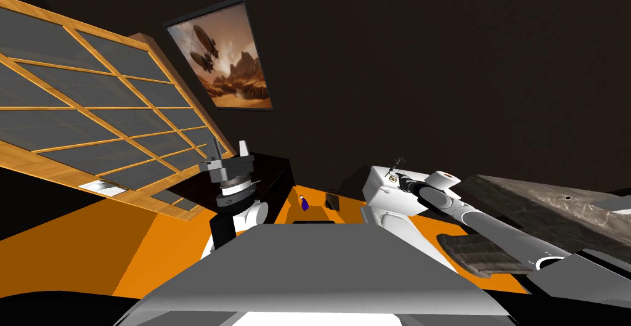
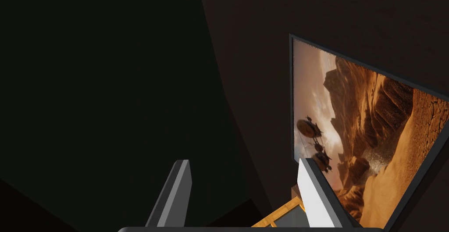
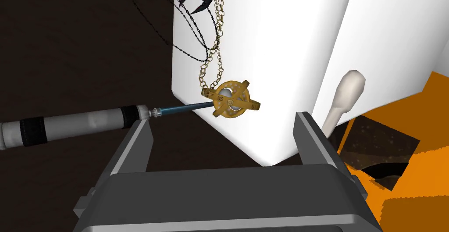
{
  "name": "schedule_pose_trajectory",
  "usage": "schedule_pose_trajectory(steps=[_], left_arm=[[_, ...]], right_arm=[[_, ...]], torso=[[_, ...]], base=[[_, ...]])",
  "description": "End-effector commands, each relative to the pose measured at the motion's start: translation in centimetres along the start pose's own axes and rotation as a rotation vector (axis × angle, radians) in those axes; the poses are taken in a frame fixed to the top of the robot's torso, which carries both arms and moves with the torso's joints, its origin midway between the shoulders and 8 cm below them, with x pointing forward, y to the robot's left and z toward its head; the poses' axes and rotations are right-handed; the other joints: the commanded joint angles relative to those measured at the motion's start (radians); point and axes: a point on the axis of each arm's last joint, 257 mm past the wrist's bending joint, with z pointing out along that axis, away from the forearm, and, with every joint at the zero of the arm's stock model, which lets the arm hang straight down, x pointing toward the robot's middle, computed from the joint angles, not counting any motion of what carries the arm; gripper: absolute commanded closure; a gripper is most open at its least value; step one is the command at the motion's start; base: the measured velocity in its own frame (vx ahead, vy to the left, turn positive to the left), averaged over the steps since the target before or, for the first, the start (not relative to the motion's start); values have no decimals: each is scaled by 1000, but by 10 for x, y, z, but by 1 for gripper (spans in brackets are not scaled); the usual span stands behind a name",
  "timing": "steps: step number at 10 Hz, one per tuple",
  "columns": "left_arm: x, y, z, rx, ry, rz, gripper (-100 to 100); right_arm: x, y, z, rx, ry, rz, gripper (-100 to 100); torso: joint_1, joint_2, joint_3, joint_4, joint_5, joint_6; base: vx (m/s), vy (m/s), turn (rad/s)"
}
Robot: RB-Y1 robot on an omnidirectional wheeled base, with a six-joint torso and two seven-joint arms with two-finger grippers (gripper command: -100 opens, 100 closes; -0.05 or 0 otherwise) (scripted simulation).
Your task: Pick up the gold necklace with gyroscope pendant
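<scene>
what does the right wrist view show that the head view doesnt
Right wrist view: the gold necklace with its ringed pendant and chain links up close, a grey pen-like tool, a cream rounded handle, and the right gripper open just short of the pendant. Head view: the left gripper raised and open, a wood-framed window, a painting. Both: the white block with the gold necklace on it.

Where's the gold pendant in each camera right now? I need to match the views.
Head view: the pendant is tiny, on the white block, right at the right gripper.
Right wrist view: the pendant is just ahead of that gripper, which is open, and lies against the block's corner.
Left wrist view: the left gripper is raised and open, aimed away from the block.
Shared landmark: the white block.
</scene>
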Motion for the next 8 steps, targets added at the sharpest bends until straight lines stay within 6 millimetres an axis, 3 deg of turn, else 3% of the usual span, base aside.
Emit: schedule_pose_trajectory(steps=[1, 2, 6, 7, 8], left_arm=[[0, 0, 0, 0, 0, 0, 0], [0, 0, 0, 0, 0, 0, 0], [0, 0, 0, 0, 0, 0, 0], [0, 0, 0, 0, 0, 0, 0], [0, 0, 0, 0, 0, 0, 0]], right_arm=[[13, 11, -3, -27, 23, -60, -100], [23, 19, -4, -52, 40, -106, -100], [25, 22, -5, -57, 43, -117, -100], [25, 22, -5, -58, 43, -118, 0], [27, 22, -3, -58, 48, -117, -100]], torso=[[0, 0, 0, 0, 0, 0], [-1, 0, 0, 0, 0, 0], [2, 3, 2, 1, 0, 0], [2, 4, 2, 1, 0, 1], [3, 4, 2, 1, 0, 1]], base=[[71, -53, 112], [89, -54, 143], [20, -19, 30], [0, 0, 0], [-4, -5, 24]])
